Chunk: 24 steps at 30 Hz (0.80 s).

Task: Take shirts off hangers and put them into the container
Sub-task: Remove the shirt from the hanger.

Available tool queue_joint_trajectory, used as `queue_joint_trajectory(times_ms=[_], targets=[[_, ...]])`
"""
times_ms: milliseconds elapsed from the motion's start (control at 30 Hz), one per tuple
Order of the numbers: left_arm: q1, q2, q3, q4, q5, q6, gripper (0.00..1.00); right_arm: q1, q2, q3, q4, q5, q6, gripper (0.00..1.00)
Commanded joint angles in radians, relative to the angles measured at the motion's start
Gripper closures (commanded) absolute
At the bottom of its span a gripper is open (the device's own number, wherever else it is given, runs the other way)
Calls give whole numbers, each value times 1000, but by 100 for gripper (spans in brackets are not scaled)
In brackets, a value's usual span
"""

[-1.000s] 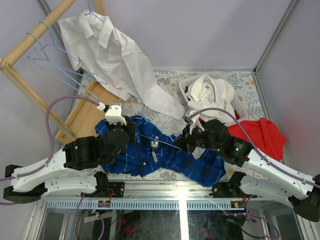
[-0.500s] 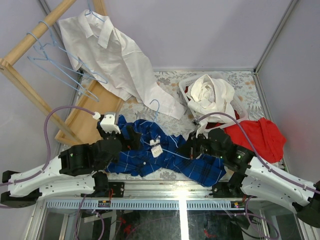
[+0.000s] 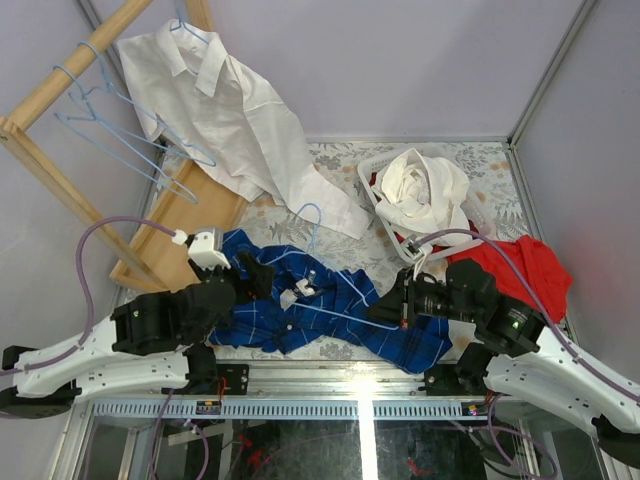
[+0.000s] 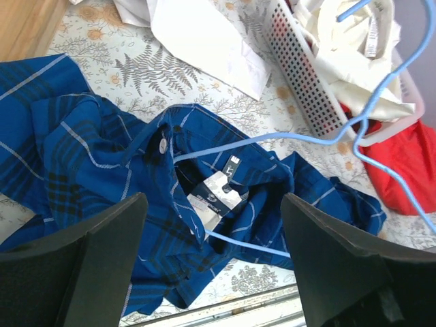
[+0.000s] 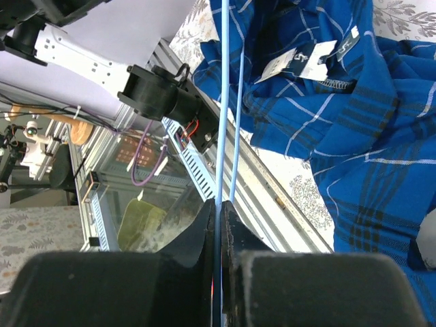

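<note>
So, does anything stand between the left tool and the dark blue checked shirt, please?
Only the light-blue wire hanger, running out of the collar of the dark blue checked shirt below the open left tool; the right tool pinches it.

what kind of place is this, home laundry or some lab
Probably a robot lab's mock laundry station: robot arms bolted to a floral table, a wooden rack with wire hangers, and a shirt-filled basket.

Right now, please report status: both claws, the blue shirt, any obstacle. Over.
Left claw open above dark blue checked shirt. Right claw shut on thin light-blue wire hanger. Hanger wire runs through shirt collar, not yet free.
</note>
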Motion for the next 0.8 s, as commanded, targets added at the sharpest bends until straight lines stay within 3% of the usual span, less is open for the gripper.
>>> queue_joint_trajectory(times_ms=[0,300,467,567,767], targets=[[7,55,16,-41,-76,-33,24,-2,-21,94,-78,-65,-56,100],[12,101,-34,-52,-93,-125,39,-2,-39,92,-73,12,-91,100],[45,84,-82,43,-34,-61,45,-2,-20,100,-64,33,-107,100],[123,109,-93,40,40,-39,48,-2,-17,102,-58,42,-107,100],[396,175,-128,143,318,74,48,-2,-21,101,-48,59,-110,100]])
